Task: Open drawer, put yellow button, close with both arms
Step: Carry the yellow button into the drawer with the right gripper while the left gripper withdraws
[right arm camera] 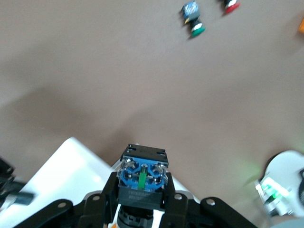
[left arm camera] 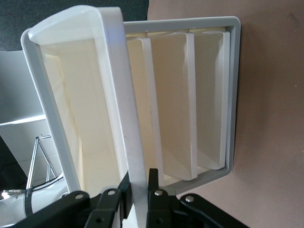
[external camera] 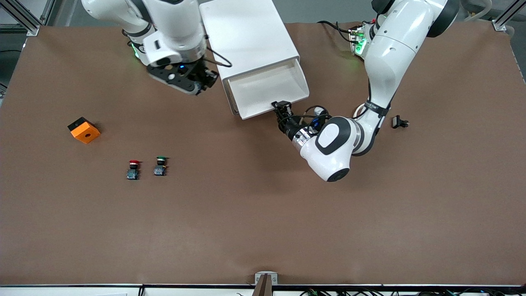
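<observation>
Yellow button (right arm camera: 142, 183), cap hidden and blue base up, sits clenched in the right end effector (right arm camera: 141, 202) over the cabinet (external camera: 250, 39) edge beside the drawer (external camera: 267, 88). That drawer stands pulled out, its front strip (left arm camera: 128, 128) pinched by the left end effector (left arm camera: 138, 194). Released short of the tray, the button could bounce off the rim onto the brown bench (external camera: 263, 213). Red button (external camera: 132, 169), green button (external camera: 160, 165) and an orange block (external camera: 84, 130) lie well apart.

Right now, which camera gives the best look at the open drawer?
The left wrist view: the drawer fills it, front strip pinched by the left tool. The front view shows it small from above; the right wrist view shows only a white corner.
</observation>
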Robot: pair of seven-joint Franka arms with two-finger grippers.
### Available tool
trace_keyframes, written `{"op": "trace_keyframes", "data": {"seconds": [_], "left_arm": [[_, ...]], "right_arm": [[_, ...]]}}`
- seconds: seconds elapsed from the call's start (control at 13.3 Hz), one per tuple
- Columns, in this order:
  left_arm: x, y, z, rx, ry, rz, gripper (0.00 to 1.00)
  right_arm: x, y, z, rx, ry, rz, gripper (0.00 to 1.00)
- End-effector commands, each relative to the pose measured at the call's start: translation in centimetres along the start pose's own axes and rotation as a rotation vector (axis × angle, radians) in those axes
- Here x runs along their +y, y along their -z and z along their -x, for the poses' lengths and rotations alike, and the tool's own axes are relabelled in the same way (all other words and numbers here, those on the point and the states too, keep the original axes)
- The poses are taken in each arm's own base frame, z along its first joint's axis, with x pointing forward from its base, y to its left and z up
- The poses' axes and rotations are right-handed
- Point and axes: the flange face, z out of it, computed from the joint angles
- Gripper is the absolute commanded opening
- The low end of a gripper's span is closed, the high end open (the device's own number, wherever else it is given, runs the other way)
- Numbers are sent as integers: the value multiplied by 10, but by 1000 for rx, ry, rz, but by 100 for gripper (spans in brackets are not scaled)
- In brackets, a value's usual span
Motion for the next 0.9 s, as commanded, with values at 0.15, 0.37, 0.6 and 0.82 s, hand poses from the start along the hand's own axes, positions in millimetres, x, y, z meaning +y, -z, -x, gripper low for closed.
{"op": "trace_keyframes", "data": {"seconds": [0.15, 0.37, 0.6, 0.82], "left_arm": [[15, 15, -5, -41, -17, 56, 100], [14, 59, -14, -85, -78, 109, 100], [10, 110, -25, -123, -167, 203, 100], [14, 158, -51, -134, -286, 305, 100]], "right_arm": [[-63, -22, 14, -49, -227, -72, 19], [-91, -59, 33, -44, -309, -50, 19], [-113, -80, 47, -45, -376, -28, 19], [-128, -89, 70, -43, -411, -57, 18]]}}
